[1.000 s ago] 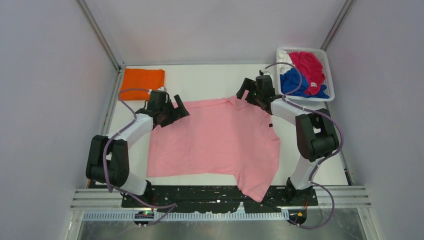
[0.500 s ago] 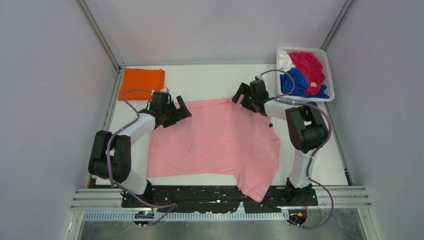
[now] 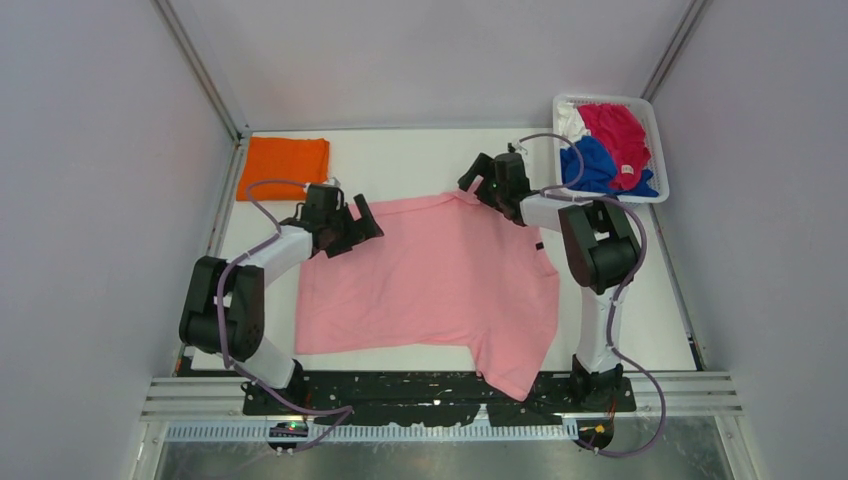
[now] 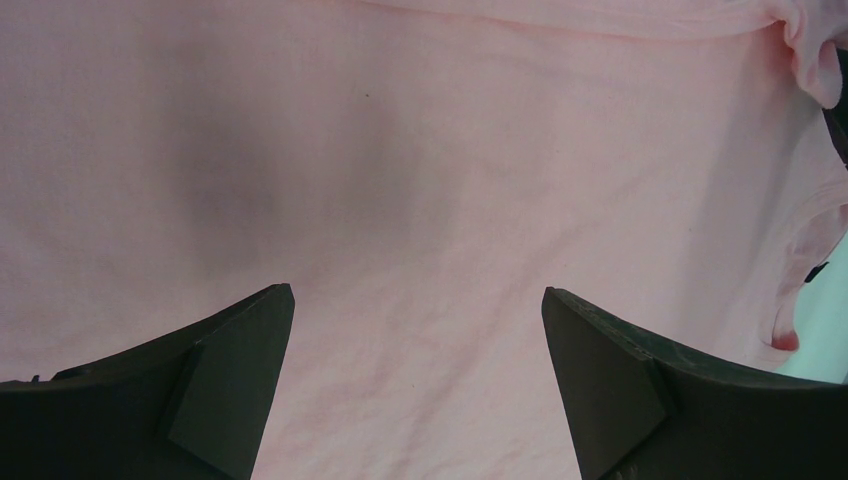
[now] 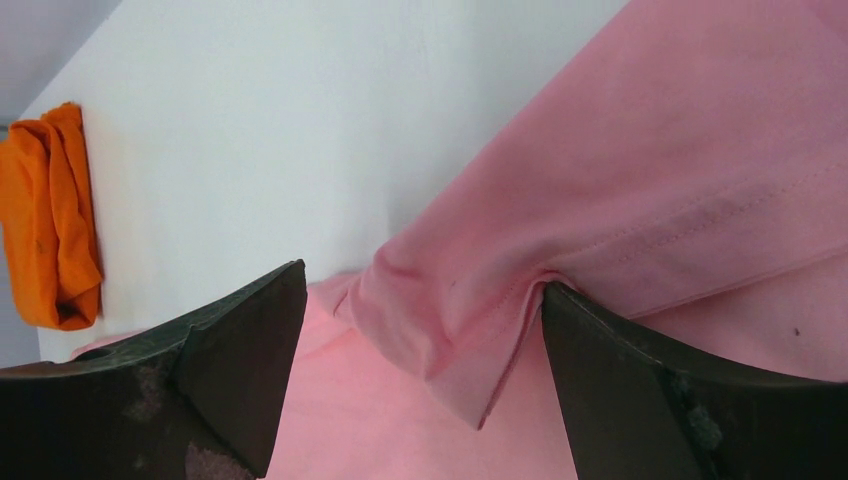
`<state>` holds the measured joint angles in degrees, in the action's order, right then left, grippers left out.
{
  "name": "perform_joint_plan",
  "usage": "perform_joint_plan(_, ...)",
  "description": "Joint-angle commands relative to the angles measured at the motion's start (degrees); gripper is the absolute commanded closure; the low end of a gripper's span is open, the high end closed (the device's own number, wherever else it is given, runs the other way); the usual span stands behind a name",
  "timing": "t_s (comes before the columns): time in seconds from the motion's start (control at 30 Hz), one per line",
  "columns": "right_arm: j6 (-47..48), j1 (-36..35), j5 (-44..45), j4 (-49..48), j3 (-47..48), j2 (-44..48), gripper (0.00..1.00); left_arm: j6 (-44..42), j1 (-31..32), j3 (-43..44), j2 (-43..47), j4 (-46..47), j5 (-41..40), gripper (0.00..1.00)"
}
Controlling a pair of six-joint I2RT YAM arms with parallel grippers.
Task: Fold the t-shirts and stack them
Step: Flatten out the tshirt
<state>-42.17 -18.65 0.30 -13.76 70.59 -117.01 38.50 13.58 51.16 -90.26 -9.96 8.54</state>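
A light pink t-shirt lies spread on the white table, one sleeve hanging toward the near edge. My left gripper is open over its far-left corner; in the left wrist view the jaws stand wide apart above flat pink cloth. My right gripper is open at the shirt's far edge; a folded-over flap of pink cloth lies between its jaws. A folded orange t-shirt lies at the far left and shows in the right wrist view. Blue, magenta-red and white shirts lie in the basket.
A white plastic mesh basket stands at the far right corner. Grey walls enclose the table on three sides. The black arm mounting rail runs along the near edge.
My right gripper has moved left and a little farther along the shirt's far edge. My left gripper has barely moved over the shirt's far-left corner.
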Motion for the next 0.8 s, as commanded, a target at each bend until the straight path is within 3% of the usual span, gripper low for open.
perform_joint_plan(0.0, -1.4, -0.3, 2.4, -7.4, 4.4, -2.2, 0.05, -1.1, -0.2, 0.9, -0.2, 0.8, -0.8, 0.0)
perform_joint_plan(0.37, -5.8, -0.9, 1.1, -10.3, 23.2, -15.4, 0.05, -1.8, -0.2, 1.6, -0.5, -0.7, -2.3, 0.0)
perform_joint_plan(0.5, -5.9, -1.6, 0.7, -8.0, 37.4, -23.3, 0.05, -1.7, -0.2, 1.6, -1.0, -1.1, -2.4, 0.0)
perform_joint_plan(0.63, -4.6, -2.4, -2.1, 0.0, 58.7, -32.7, 0.05, -2.1, -0.2, 1.7, -0.6, -2.0, -3.1, 0.0)
perform_joint_plan(0.77, 1.2, -2.5, -1.9, 4.3, 63.4, -33.8, 0.05, -2.7, -0.3, 1.9, 0.7, -2.9, -4.4, 0.0)
